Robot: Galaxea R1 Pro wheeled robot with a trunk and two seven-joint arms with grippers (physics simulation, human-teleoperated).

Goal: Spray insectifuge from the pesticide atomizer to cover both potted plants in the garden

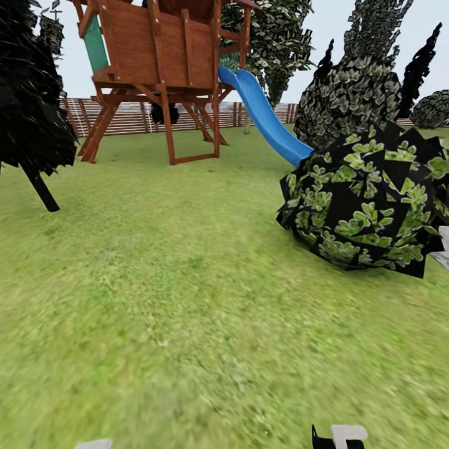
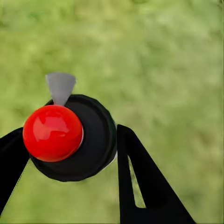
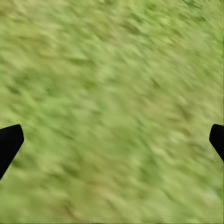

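Left to right in the head view: a dark tree [image 1: 28, 118], a wooden play tower [image 1: 162, 68] with blue slide [image 1: 265, 115], a leafy bush [image 1: 368, 202], all on lawn [image 1: 156, 299]. We see the left claw [image 2: 70, 144] closed around the pesticide atomizer [image 2: 74, 137], gripping its black collar below the red cap; we judge it light, rigid, smooth. The right claw [image 3: 112, 140] is spread wide, empty.

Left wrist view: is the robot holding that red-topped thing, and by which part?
Yes. The left end effector grips the pesticide atomizer by its black round body, a finger on either side. The right end effector is open over grass, holding nothing.
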